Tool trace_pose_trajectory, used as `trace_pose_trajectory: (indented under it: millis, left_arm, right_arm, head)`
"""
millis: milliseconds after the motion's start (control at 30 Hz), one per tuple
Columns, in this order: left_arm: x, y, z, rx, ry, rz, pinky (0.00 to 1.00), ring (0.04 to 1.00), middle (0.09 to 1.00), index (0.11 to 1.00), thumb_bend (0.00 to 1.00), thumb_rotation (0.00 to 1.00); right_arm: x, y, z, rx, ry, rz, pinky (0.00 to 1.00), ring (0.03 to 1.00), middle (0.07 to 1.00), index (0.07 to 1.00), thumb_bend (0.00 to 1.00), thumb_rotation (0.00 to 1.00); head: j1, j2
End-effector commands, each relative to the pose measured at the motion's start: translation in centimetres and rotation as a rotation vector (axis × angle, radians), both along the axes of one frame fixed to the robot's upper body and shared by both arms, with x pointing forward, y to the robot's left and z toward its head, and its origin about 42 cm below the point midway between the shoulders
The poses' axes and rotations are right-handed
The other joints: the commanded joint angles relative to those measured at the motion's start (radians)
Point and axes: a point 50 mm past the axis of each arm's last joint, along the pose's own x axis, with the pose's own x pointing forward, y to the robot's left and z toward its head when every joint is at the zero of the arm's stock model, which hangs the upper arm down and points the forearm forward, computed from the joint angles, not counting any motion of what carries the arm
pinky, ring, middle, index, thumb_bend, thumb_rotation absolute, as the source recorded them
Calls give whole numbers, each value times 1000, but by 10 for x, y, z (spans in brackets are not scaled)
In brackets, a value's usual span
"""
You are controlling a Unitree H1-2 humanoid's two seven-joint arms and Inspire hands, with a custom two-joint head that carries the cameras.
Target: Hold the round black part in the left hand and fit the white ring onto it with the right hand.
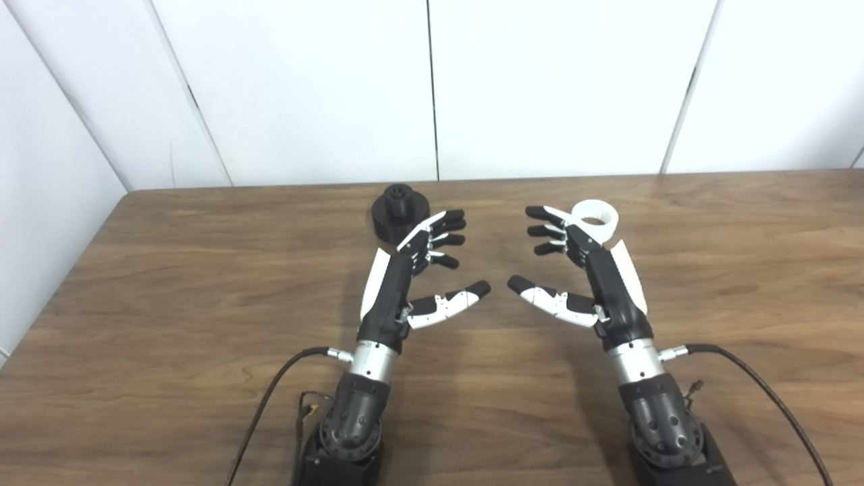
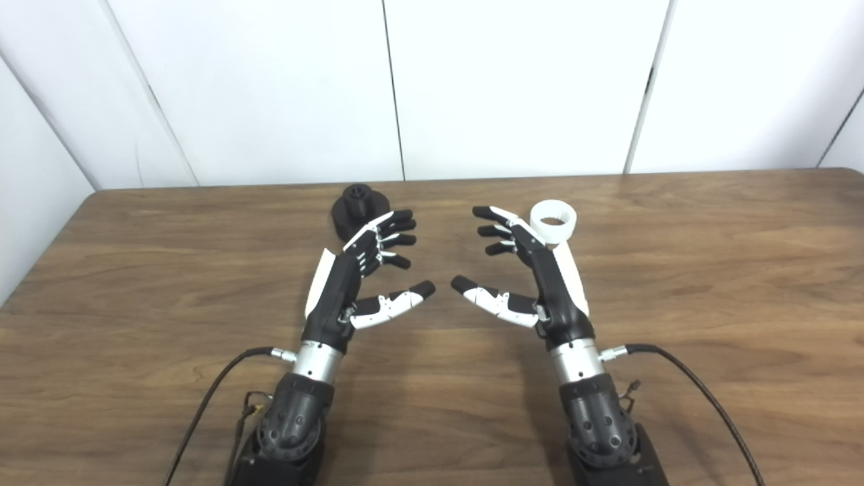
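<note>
One round black part on the wooden table, just beyond the left hand, behind its fingertips; contact cannot be told. One white ring beyond the right hand, at its outer side. Both hands empty, fingers spread wide, thumbs pointing inward toward each other, palms facing. Two hands, two parts in total.

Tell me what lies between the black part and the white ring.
Only the fingertips of the open left robot hand and right robot hand; both views show it. Black part, white ring.
</note>
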Motion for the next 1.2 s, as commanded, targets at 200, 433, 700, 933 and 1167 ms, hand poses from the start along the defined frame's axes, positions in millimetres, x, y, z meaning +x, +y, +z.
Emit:
trace_pose_trajectory:
  millis: [200,433,700,933,1167]
  left_arm:
    - [8,-4,21,-19,-82,-6,596,746,799,797,690,143]
    - [9,-2,21,-14,-88,-4,596,745,800,796,693,148]
    - [9,0,22,-13,-87,-10,605,747,795,789,689,146]
    - [11,7,26,30,-105,22,725,824,818,773,664,144]
    - [11,21,35,77,-108,32,737,847,835,767,655,165]
  right_arm:
    - [-20,1,-32,-2,86,-5,636,752,827,790,640,289]
    - [-20,2,-32,-5,87,-6,633,749,826,789,642,300]
    - [-20,2,-33,-10,89,-7,640,750,824,790,634,291]
    - [-19,2,-33,-15,87,-11,632,745,820,789,638,299]
    - [-17,1,-33,-8,85,-6,637,754,824,788,642,304]
  head:
    - [-1,1]
    - [0,0]
    - [0,2]
    - [5,1]
    - [5,-1]
